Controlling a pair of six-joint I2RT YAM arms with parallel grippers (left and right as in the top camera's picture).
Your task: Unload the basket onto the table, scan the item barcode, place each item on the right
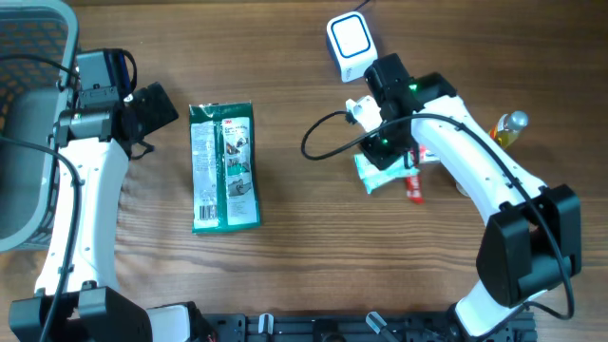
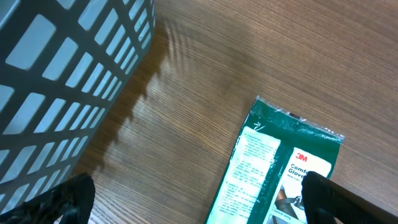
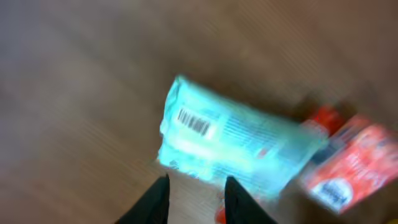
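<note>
On a wooden table (image 1: pixel 285 275), the right gripper (image 1: pixel 381 144) hangs over a pale mint packet (image 1: pixel 378 174) at the right of centre. Its two dark fingers (image 3: pixel 155 200) stand a little apart with nothing between them, and bare wood shows in the gap. In the right wrist view (badly blurred) the packet lies flat just beyond the fingertips, its barcode (image 3: pixel 194 122) facing up near one end. A red packet (image 3: pixel 351 171) lies just beside it, though the blur leaves it unclear whether the two touch. A white scanner (image 1: pixel 349 40) sits near the table's far edge, above the right arm's wrist and apart from the mint packet; a small yellow bottle (image 1: pixel 506 128) lies at the far right. The left gripper (image 1: pixel 152 106) hangs with its fingers spread wide and empty, between a grey mesh basket (image 1: pixel 28 123) at the left edge and a green 3M glove pack (image 1: pixel 223 166) lying flat on the wood; the left wrist view shows the basket wall (image 2: pixel 62 74) on one side and the pack's top corner on the other.
</note>
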